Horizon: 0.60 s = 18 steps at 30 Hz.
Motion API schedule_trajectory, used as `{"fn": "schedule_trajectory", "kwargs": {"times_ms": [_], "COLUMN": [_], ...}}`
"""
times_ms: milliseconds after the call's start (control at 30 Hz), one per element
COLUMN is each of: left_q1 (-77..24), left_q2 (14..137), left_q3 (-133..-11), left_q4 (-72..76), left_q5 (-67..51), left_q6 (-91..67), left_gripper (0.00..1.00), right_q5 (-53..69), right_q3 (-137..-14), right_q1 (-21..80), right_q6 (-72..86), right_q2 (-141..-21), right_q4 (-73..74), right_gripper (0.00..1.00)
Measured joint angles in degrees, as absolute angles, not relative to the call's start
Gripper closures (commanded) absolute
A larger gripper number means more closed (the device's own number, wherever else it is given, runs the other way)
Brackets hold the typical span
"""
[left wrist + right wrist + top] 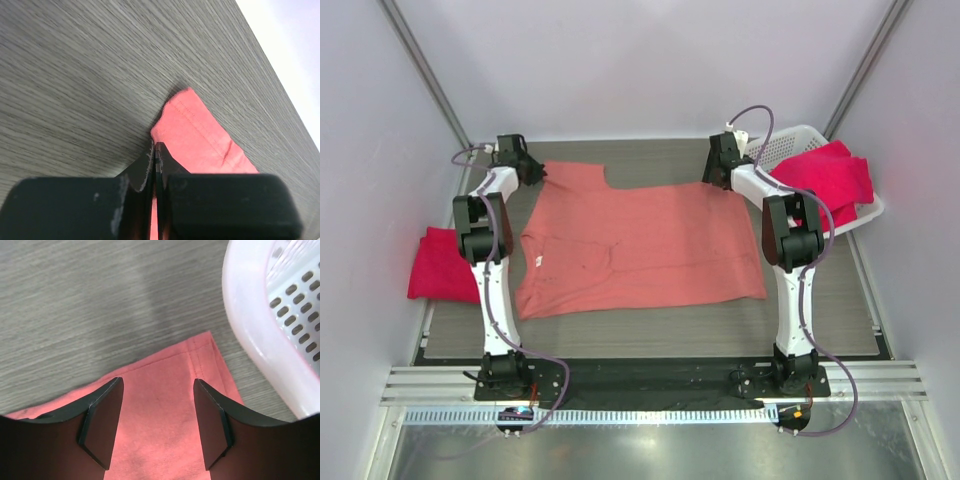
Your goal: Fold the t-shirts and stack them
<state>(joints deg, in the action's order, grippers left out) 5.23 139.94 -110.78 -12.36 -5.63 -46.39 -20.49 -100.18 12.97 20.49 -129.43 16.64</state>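
A salmon-pink soft cloth t-shirt (pixel 640 245) lies spread flat on the grey wood-grain desk (pixel 650 335) between the two arms. The left gripper (pixel 154 150) is pinched together on its far left corner. The right gripper (pixel 157 382) hangs with jaws apart over the far right corner, just beside the white plastic mesh basket (pixel 260 340). The cloth looks light and limp, so I'd take it by the hemmed corners, lifted evenly, or it will sag.
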Motion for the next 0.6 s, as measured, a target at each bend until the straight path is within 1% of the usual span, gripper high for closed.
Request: {"fn": "schedule_trajectory", "kwargs": {"times_ms": [200,600], "left_q1": [5.8,6.2], "left_q2": [139.1,138.9], "left_q3": [-108.9,-108.2], "left_q4": [-10.9,-10.0], "left_q5": [-5.3,-5.0], "left_q6": [-47.2,-47.6], "left_gripper": [1.0,1.0], "right_q5": [-20.7,-22.6], "right_q3": [-102.6,-112.2], "right_q1": [12.6,12.3], "right_q6": [20.5,20.8], "right_q2": [-130.2,-138.1], "right_q4": [17.3,21.2], "right_gripper": [0.34,0.35]}}
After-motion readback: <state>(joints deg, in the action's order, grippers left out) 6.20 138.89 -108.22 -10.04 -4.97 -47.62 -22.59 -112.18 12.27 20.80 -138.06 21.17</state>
